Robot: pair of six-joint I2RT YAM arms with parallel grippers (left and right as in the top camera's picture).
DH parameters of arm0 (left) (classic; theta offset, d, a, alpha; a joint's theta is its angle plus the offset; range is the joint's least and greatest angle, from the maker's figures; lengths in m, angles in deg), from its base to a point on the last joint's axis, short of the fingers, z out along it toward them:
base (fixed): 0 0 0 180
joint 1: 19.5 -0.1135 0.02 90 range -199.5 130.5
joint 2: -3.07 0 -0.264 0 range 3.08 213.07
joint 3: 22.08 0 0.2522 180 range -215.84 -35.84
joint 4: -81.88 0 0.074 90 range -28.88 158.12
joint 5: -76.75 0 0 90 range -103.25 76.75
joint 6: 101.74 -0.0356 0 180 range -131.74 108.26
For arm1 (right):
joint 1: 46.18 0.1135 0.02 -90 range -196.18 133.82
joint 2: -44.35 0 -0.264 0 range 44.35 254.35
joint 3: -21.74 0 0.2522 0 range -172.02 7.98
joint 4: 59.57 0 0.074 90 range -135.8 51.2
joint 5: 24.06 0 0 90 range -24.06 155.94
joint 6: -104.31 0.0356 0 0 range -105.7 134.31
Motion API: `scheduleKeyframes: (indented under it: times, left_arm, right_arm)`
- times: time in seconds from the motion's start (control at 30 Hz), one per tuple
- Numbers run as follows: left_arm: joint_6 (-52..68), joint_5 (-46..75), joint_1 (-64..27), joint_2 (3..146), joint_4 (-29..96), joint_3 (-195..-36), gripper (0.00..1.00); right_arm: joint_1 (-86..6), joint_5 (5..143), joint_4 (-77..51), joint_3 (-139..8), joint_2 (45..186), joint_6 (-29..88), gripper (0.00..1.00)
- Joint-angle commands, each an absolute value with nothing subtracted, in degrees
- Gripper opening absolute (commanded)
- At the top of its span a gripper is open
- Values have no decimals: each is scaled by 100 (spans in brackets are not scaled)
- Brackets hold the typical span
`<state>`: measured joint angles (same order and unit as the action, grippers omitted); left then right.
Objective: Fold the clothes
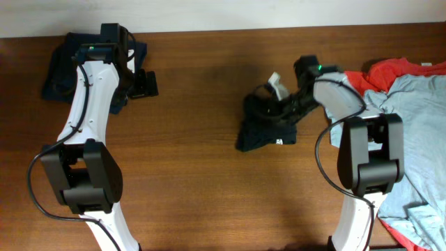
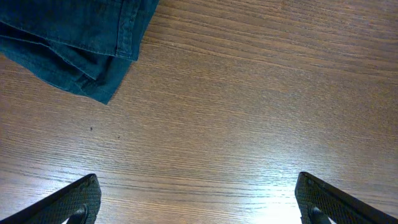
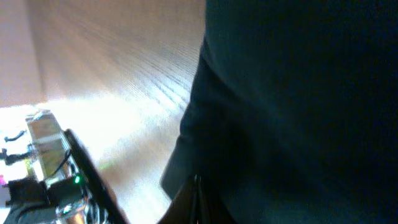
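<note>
One black T-shirt [image 1: 259, 134], white label [image 1: 279, 142] unreadable, pinched by right hand [image 1: 269, 109]; left hand [image 2: 198, 196] wide.

Even overhead light — blurred, glary right-wrist view

Brown wood-grain table [image 1: 209, 181] fills the view; a pale white strip [image 1: 209, 14] borders it at 12 o'clock.

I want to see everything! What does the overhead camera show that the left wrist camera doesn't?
Only overhead: the black shirt bunched mid-table in the shut right tool, plus a red-orange shirt and a light blue shirt at the right. Only left wrist: how wide the left tool stands open. Both: the navy shirt and the wooden table.
</note>
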<state>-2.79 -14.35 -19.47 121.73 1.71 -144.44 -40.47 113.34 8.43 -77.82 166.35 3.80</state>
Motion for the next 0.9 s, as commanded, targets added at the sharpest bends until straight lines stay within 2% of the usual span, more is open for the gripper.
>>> scheduleKeyframes:
  times: [0.0, 0.2, 0.53, 0.73, 0.87]
  left_arm:
    - [-370, -1475, -1940, 12030, 166, -14518, 99]
    - [-370, -1475, -1940, 12030, 166, -14518, 99]
    - [-370, -1475, -1940, 12030, 166, -14518, 99]
    - [-370, -1475, -1940, 12030, 166, -14518, 99]
    - [-370, -1475, -1940, 12030, 166, -14518, 99]
  right_arm:
    - [-3970, 11974, 271, -7058, 16580, 693, 4]
    - [-3984, 12007, -1296, -6066, 16580, 1657, 4]
    - [-3994, 13161, -1229, -6564, 16283, 1458, 4]
    - [-3992, 13021, -1414, -6944, 16062, 1458, 4]
    - [-3962, 12138, -1731, -6929, 16130, 1484, 4]
